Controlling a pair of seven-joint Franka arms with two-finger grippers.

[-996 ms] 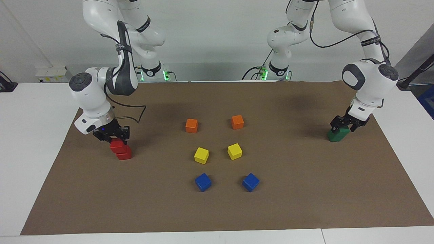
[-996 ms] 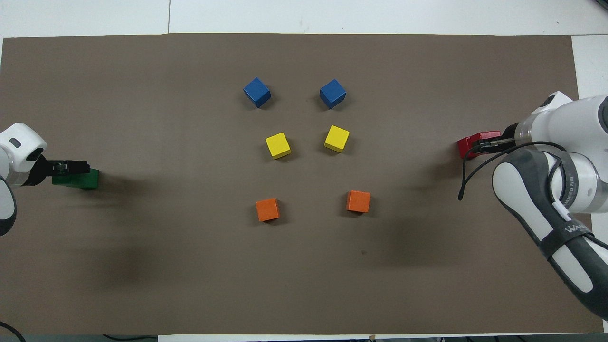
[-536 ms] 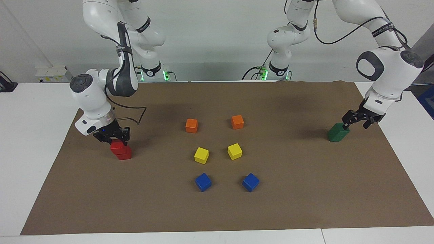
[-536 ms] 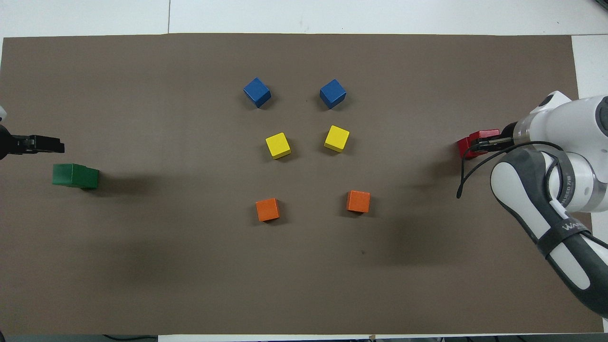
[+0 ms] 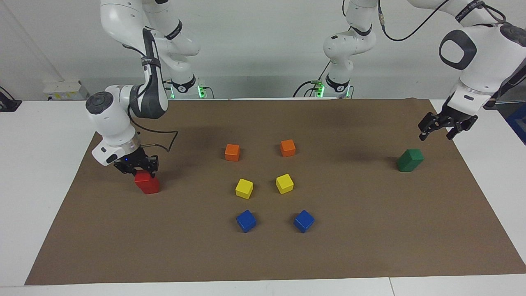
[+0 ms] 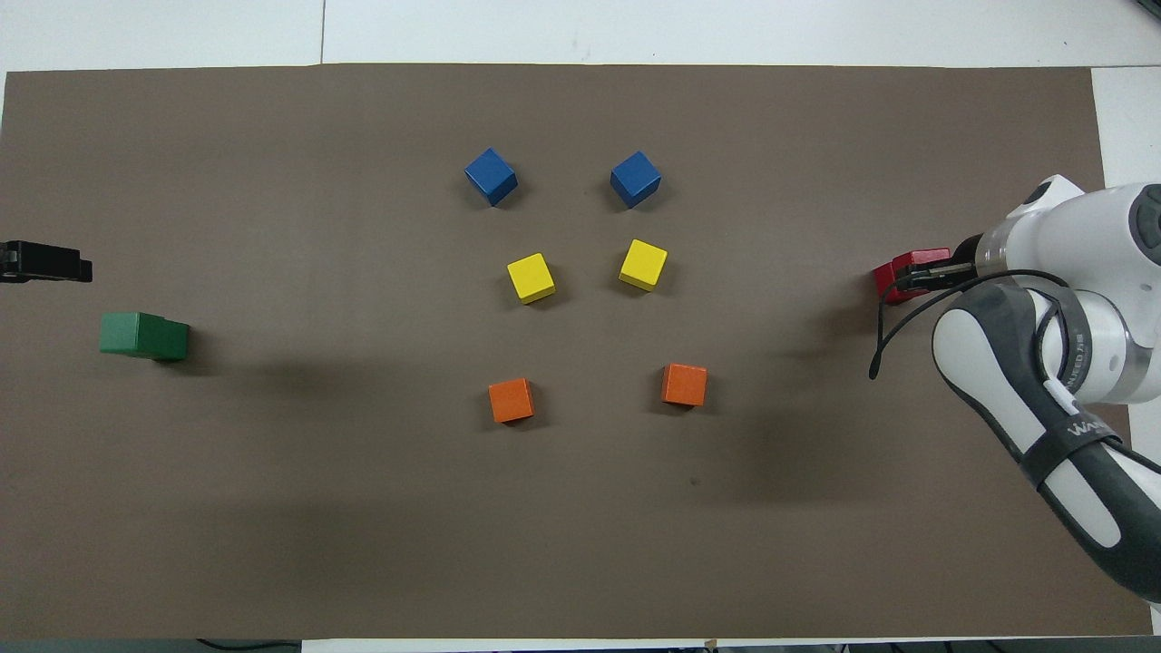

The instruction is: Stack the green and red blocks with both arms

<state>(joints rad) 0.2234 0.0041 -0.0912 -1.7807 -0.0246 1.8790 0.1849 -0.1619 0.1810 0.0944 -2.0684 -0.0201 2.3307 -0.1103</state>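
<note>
Two dark green blocks stand as a stack point(image 5: 409, 160) on the brown mat at the left arm's end; the stack also shows in the overhead view point(image 6: 143, 336). My left gripper point(image 5: 437, 134) is open and empty. It hangs in the air clear of the stack, over the mat's edge; the overhead view shows it too point(image 6: 77, 265). My right gripper point(image 5: 139, 172) is shut on the upper red block point(image 5: 144, 178). That block rests on the lower red block point(image 5: 151, 187) at the right arm's end. The overhead view shows the gripper point(image 6: 925, 275) over the red blocks point(image 6: 892, 277).
In the middle of the mat point(image 5: 370, 230) stand two orange cubes point(image 5: 232, 152) point(image 5: 287, 148), two yellow cubes point(image 5: 244, 188) point(image 5: 284, 183) and two blue cubes point(image 5: 246, 220) point(image 5: 304, 220). The orange pair is nearest to the robots and the blue pair farthest.
My left gripper rose up and away from the green stack. My right gripper shifted the upper red block into closer line with the lower one.
</note>
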